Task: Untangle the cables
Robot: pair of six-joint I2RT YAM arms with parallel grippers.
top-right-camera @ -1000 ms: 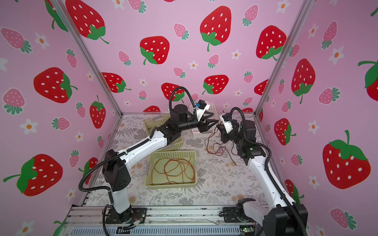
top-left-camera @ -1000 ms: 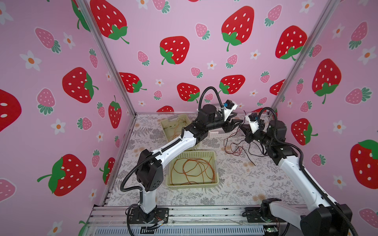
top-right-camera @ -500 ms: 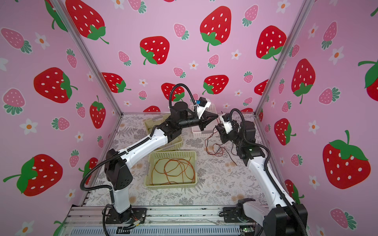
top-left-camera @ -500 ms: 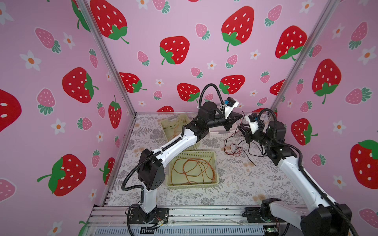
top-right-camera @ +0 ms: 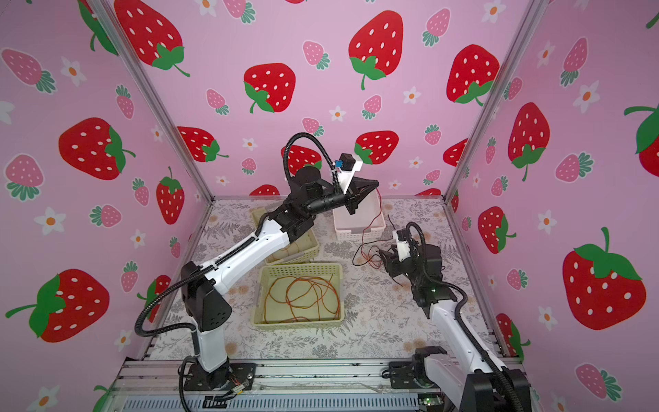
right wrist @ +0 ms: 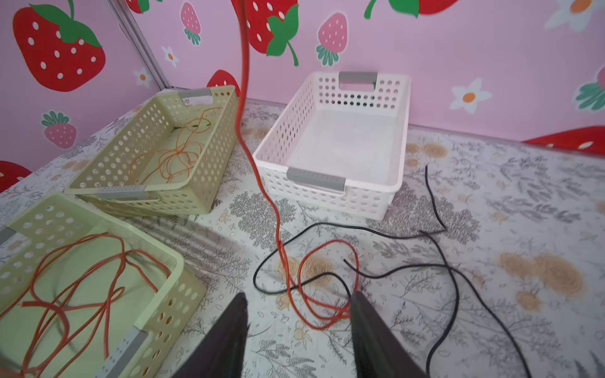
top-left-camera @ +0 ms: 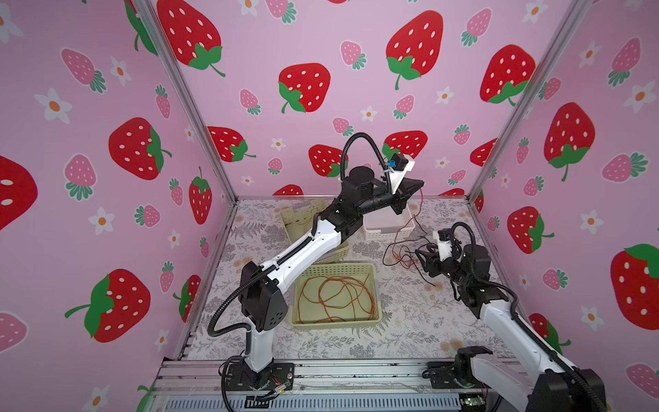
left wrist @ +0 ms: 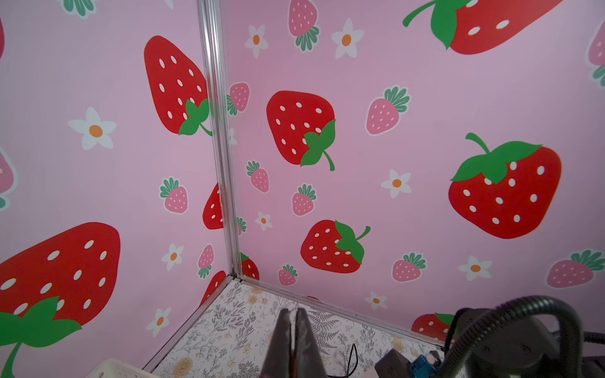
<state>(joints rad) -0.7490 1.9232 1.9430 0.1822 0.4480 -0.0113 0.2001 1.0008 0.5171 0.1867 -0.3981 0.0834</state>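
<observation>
A red cable (right wrist: 278, 229) rises from the table to my left gripper (top-left-camera: 420, 185), which is shut on it high above the white basket (top-left-camera: 387, 233). In the left wrist view the left gripper (left wrist: 292, 311) has its jaws pressed together. On the table the red cable's lower loops cross thin black cables (right wrist: 451, 278) in a loose tangle (top-left-camera: 401, 257). My right gripper (right wrist: 298, 294) is open and low over that tangle, and a red loop lies on the table below its fingers (right wrist: 360, 307). In both top views the right gripper (top-right-camera: 383, 255) sits right of the tangle.
Orange cables (top-left-camera: 335, 296) lie coiled in the near green basket (top-left-camera: 335, 271). More lie in the far green basket (right wrist: 209, 183) under the left arm. The white basket (right wrist: 271, 140) holds nothing. Pink walls close in the back and both sides.
The left gripper shut on the red cable and lifted it straight up. The right gripper opened and dropped lower, toward the table beside the tangle.
</observation>
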